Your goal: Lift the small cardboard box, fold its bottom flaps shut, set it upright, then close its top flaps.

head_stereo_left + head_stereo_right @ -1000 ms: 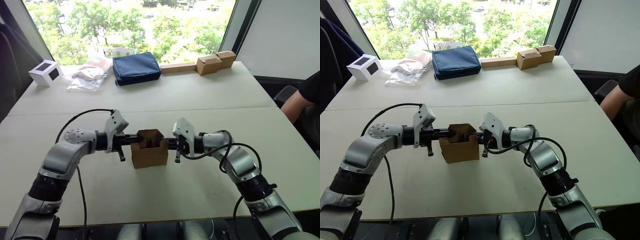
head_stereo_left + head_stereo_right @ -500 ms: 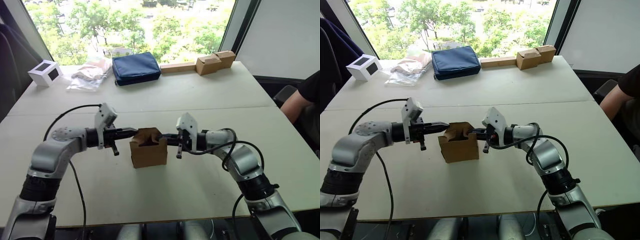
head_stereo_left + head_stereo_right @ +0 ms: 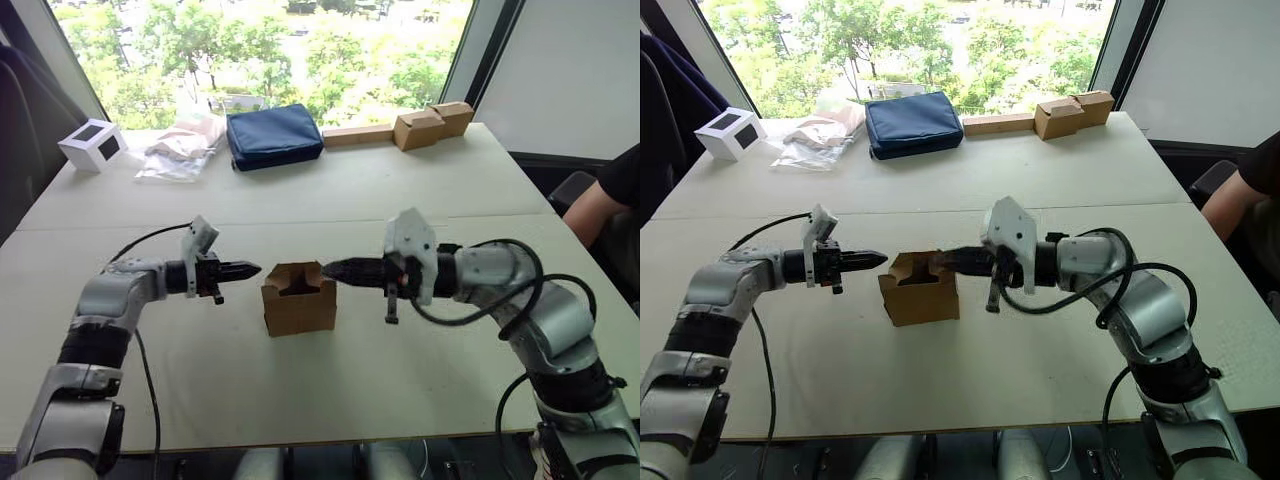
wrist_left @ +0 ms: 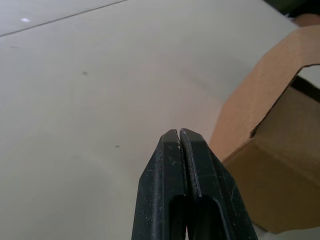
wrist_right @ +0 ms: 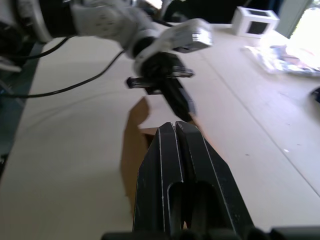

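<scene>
The small plain brown cardboard box (image 3: 298,298) stands mid-desk, top flaps (image 3: 300,276) ajar. Both grippers, left (image 3: 254,268) and right (image 3: 327,269), have jaws pressed together; pressing the flaps inward evenly looks wise.

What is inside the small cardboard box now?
The small cardboard box stands open-topped; only shadowed inner walls show between its top flaps. Its floor is hidden.

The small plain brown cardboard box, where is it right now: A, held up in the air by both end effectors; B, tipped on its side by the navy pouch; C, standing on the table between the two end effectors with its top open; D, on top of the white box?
C: the small plain brown cardboard box stands on the table, top open, between the shut left end effector and right end effector.
</scene>
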`<state>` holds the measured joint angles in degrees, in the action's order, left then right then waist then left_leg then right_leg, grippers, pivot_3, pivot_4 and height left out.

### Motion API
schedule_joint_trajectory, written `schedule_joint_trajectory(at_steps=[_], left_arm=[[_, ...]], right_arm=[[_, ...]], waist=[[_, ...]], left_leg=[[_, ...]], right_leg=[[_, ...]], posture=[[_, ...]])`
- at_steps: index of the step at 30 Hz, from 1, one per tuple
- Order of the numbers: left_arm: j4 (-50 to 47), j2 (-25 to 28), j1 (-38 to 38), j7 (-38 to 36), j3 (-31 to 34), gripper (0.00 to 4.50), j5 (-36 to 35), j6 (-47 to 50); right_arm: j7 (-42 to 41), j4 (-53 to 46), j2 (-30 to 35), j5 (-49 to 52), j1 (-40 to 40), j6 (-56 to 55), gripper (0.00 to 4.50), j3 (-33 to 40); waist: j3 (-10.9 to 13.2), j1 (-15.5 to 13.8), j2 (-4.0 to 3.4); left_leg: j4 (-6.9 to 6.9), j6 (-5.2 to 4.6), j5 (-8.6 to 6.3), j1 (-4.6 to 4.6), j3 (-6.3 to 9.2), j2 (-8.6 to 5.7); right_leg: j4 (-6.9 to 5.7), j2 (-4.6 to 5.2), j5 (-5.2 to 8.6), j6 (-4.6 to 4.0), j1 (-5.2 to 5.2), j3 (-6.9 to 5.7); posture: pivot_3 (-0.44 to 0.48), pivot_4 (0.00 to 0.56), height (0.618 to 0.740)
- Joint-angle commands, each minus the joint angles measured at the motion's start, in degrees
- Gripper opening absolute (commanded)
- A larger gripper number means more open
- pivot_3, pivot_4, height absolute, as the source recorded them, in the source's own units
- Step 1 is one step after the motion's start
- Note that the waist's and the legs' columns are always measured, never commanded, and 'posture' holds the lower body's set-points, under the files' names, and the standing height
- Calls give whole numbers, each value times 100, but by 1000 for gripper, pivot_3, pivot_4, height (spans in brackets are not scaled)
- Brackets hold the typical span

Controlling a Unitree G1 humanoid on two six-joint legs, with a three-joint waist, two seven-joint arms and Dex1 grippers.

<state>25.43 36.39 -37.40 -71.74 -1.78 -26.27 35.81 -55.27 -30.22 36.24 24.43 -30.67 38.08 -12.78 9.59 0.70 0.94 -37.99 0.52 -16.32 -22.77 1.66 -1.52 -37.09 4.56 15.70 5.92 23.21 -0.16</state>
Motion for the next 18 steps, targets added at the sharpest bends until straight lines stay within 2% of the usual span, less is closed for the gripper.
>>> schedule_joint_trajectory(at_steps=[1, 10, 18], left_arm=[[879, -51, -463, -606, -249, 32, 289, -351], [2280, -444, -1237, -1180, -579, 32, 918, -960], [2481, -680, -1265, -1325, -554, 32, 1156, -1195]], right_arm=[[6, -80, 72, -474, -56, -356, 0, -460], [307, 164, -346, -1085, -186, -742, 0, -995], [285, 599, -567, -1396, -291, -931, 0, -1258]], waist=[[0, 8, 0], [1, -2, 2], [1, 6, 3]], left_leg=[[0, 0, 0, 1, -1, 0], [-4, -4, -2, -5, -1, 0], [-6, -4, -2, -6, 0, -1]], right_leg=[[-1, -2, 0, 0, 0, 0], [-2, -4, 0, 1, 5, 0], [-4, -3, 0, 1, 5, 0]], posture=[[0, 150, 737], [0, 150, 737], [0, 150, 737]])
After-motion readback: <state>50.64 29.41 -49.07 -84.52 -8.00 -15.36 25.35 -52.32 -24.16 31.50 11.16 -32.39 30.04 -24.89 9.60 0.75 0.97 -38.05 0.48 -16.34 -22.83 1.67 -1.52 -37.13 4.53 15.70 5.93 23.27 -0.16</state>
